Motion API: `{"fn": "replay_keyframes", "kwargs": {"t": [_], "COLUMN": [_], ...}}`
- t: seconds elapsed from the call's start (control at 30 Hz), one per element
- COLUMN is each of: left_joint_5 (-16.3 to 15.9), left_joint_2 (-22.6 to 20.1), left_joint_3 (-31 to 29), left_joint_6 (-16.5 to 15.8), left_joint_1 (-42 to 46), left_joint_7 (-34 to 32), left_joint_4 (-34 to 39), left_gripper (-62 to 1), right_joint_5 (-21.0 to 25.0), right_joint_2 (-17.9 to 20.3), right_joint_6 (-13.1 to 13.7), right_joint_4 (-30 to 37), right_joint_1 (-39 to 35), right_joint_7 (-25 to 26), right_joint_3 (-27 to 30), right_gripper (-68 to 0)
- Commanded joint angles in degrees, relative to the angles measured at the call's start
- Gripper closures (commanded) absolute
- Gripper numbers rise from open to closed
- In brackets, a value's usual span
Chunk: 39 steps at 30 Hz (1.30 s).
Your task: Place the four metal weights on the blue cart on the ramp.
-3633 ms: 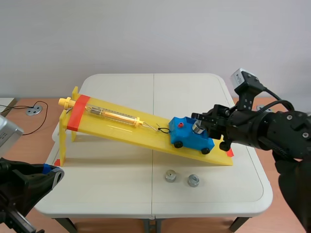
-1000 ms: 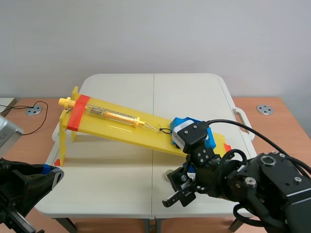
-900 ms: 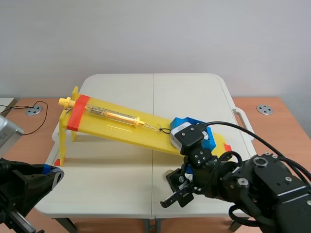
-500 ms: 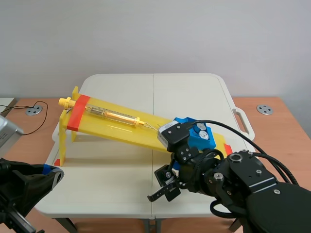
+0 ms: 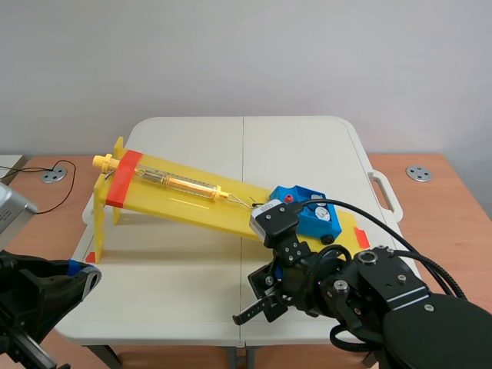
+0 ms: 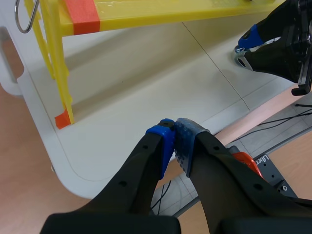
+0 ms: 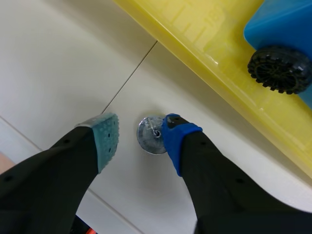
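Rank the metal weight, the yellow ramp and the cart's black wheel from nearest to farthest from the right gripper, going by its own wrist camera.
1. metal weight: on the table between the right gripper's open fingers, against the blue-padded one.
2. yellow ramp: ahead of the gripper, past the weight.
3. black wheel: farthest, on the ramp under the blue cart.

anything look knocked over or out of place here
Nothing stands out. The blue cart sits on its wheels on the yellow ramp, and a metal weight lies flat on the table between the open right gripper fingers.
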Motion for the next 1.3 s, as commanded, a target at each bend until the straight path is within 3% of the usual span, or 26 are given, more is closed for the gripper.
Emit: {"fn": "replay_keyframes", "kwargs": {"t": [0.0,0.2,0.37,0.7,0.93,1.13,1.27], "left_joint_5": [-4.4,-4.4,-4.4,-4.4,-4.4,-4.4,-4.4], "left_joint_2": [0.4,0.4,0.4,0.4,0.4,0.4,0.4], "left_joint_3": [-0.9,-0.9,-0.9,-0.9,-0.9,-0.9,-0.9], "left_joint_6": [-1.2,-1.2,-1.2,-1.2,-1.2,-1.2,-1.2], "left_joint_1": [-1.1,-1.1,-1.1,-1.2,-1.2,-1.3,-1.3], "left_joint_7": [-5.3,-5.3,-5.3,-5.3,-5.4,-5.3,-5.3], "left_joint_4": [4.2,4.2,4.2,4.2,4.2,4.2,4.2], "left_gripper": [-3.1,-3.1,-3.2,-3.1,-3.1,-3.1,-3.1], "right_joint_5": [1.4,1.3,3.5,11.0,13.9,14.6,14.1], "right_joint_2": [-0.8,0.0,2.6,11.9,16.1,16.0,15.8], "right_joint_6": [-1.5,-2.5,-2.3,-2.1,-2.1,-2.6,-4.5], "right_joint_4": [3.2,3.2,7.3,32.6,45.2,49.6,48.3], "right_joint_1": [5.2,5.2,4.2,-8.3,-15.7,-16.4,-13.5], "right_joint_7": [5.6,2.1,0.6,-6.9,-11.8,-13.4,-11.8], "right_joint_3": [0.0,0.0,0.2,6.8,14.4,22.1,22.8], "right_gripper": [-15.9,-0.2,-0.7,-0.7,-0.7,-0.7,-0.7]}}
